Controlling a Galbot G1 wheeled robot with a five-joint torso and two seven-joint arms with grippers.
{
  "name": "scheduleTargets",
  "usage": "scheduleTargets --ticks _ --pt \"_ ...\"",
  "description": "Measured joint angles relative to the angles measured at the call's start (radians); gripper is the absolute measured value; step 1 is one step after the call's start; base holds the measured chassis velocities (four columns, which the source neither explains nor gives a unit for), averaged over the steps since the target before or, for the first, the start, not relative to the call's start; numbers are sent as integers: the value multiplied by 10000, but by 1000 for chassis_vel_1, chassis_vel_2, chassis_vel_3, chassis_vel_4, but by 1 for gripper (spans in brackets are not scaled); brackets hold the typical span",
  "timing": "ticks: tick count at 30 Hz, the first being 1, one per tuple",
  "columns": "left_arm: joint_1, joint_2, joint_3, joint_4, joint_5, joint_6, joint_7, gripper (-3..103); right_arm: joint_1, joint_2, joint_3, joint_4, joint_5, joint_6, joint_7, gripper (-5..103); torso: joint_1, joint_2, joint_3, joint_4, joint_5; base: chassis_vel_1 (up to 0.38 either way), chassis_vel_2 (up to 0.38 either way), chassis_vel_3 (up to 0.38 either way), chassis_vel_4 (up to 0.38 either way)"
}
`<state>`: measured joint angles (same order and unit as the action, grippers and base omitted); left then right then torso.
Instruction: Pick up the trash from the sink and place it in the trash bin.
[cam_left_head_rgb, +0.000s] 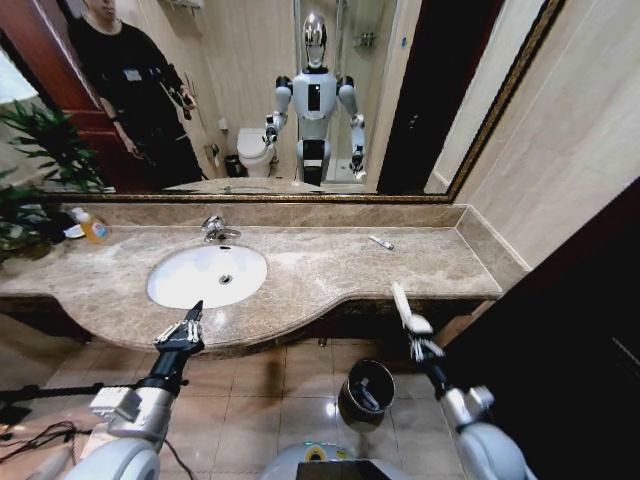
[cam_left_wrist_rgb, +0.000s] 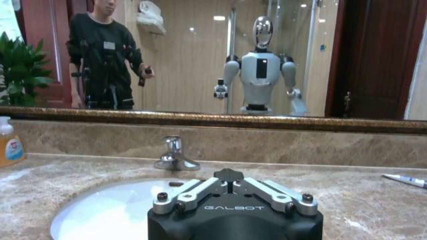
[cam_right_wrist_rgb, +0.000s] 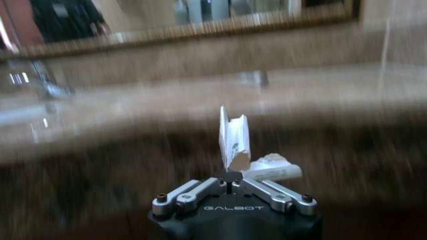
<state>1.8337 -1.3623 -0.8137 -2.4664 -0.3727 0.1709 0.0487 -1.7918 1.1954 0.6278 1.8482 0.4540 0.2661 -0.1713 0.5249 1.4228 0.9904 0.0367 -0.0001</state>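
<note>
White sink (cam_left_head_rgb: 190, 280), beige-brown marble counter (cam_left_head_rgb: 330, 270), black trash bin (cam_left_head_rgb: 352, 405).

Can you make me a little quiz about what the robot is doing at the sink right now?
1. True or false: the right gripper is shut on a white sachet.
2. Where is the trash bin? A) on the counter B) on the floor below the counter's edge C) in the sink
3. Fill in: a small white tube lies on the counter, on the robot's ____ side of the sink.

Key:
1. True. It holds the sachet, near the counter's front edge.
2. B. There is already something lying inside it.
3. Right. The left gripper hovers by the sink's front rim.
</note>
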Motion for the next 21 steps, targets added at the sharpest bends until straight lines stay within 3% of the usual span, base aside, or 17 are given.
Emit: scheduleTargets --ticks 6,12,21 --pt "0 0 0 0 0 0 -1 0 662 278 -681 -2345 -134 320 -6 0 1 -1 1 0 4 0 0 0 0" --pt "0 0 0 0 0 0 0 0 2071 632 -1048 -4323 -4 -132 24 0 3 -1 2 1 2 0 0 0 0" --pt "0 0 0 0 0 0 0 0 3490 1350 -1231 -6535 -680 -269 32 0 3 -1 2 1 1 0 0 0 0"
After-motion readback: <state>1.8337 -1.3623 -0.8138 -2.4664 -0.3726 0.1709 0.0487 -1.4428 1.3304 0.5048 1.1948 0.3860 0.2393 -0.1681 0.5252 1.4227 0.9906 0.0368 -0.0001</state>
